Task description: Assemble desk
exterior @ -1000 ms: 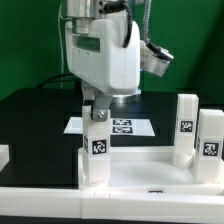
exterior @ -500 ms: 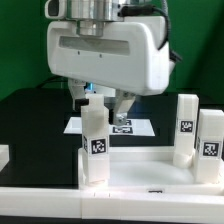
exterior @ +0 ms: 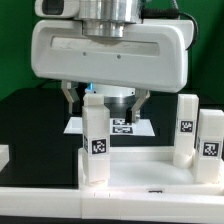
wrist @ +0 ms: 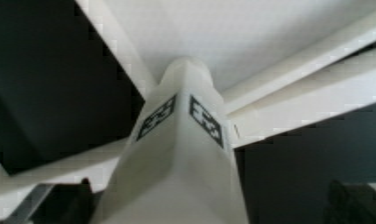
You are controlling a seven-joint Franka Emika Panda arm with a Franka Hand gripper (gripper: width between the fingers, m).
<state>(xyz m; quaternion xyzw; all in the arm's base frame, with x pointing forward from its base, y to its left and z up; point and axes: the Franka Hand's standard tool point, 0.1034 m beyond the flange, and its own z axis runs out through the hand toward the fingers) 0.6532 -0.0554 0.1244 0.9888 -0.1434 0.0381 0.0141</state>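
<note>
The white desk tabletop [exterior: 140,168] lies at the front with its raised rim up. One white square-section leg [exterior: 95,135] stands upright in its corner socket on the exterior view's left, with a tag on its face. My gripper [exterior: 104,104] hangs over the top of this leg, open, with one finger [exterior: 68,100] on each side and apart from it. In the wrist view the leg [wrist: 176,130] runs down between the two dark fingertips [wrist: 57,203], and the gripper [wrist: 206,203] is open. The tabletop rim [wrist: 300,95] shows behind it.
Two more tagged white legs [exterior: 186,125] [exterior: 210,140] stand upright at the tabletop's end on the exterior view's right. The marker board [exterior: 128,126] lies on the black table behind the tabletop. A small white block [exterior: 4,156] sits at the left edge.
The hand has turned broadside above the left leg. Its fingers now straddle the leg's top. The leg and tabletop have not moved.
</note>
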